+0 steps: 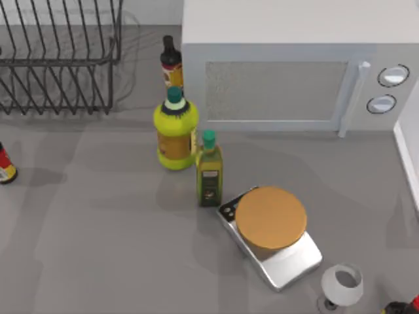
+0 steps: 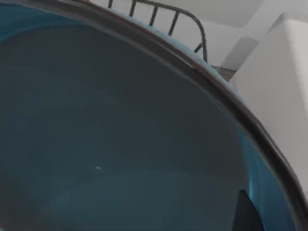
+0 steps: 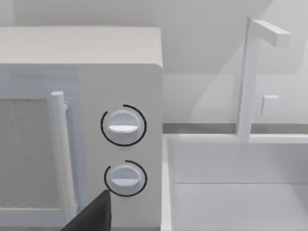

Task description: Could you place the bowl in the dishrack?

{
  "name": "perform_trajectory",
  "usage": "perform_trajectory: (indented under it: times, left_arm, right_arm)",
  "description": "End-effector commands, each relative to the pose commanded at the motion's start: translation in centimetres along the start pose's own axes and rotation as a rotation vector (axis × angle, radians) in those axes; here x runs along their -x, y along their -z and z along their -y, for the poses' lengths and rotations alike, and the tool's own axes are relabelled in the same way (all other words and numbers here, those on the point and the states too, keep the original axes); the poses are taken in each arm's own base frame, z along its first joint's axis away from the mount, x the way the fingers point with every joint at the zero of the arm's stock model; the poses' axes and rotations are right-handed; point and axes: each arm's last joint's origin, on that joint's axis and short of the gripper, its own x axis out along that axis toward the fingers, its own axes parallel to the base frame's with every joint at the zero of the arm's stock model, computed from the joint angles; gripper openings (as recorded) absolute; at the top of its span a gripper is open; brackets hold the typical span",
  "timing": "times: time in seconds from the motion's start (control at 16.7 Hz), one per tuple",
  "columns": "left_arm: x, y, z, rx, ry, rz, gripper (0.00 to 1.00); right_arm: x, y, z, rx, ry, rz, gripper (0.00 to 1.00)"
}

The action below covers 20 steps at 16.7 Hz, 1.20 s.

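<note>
The bowl sits right up against the left wrist camera, blue with a dark rim and a greyish-blue inside. One dark finger of my left gripper lies against the bowl's inner wall near the rim, shut on the bowl. Behind the rim rise wires of the dishrack. In the top view the dishrack stands at the table's far left corner. A dark part of my right gripper hangs in front of the microwave's knobs.
A white microwave fills the back right. Beside the rack stand a dark sauce bottle, a yellow bottle and a green oil bottle. A silver scale, a wine glass and a white sink lie to the right.
</note>
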Motion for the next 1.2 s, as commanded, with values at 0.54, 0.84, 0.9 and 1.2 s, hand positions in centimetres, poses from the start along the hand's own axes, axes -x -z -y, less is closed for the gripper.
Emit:
perform_trajectory:
  times: [0.54, 0.84, 0.9, 1.2]
  left_arm:
    - [8.7, 1.7, -4.8, -0.263, -0.063, 0.601, 0.0]
    - [9.0, 1.9, -4.8, -0.273, -0.065, 0.615, 0.0]
    - [9.0, 1.8, -4.8, -0.274, -0.064, 0.614, 0.0]
    - [5.7, 0.5, -5.4, -0.274, -0.056, 0.612, 0.0]
  right_arm:
    - [0.0, 0.0, 0.0, 0.0, 0.0, 0.0, 1.0]
    - [0.0, 0.0, 0.0, 0.0, 0.0, 0.0, 1.0]
    - [0.0, 0.0, 0.0, 0.0, 0.0, 0.0, 1.0]
    - [0.0, 0.0, 0.0, 0.0, 0.0, 0.0, 1.0]
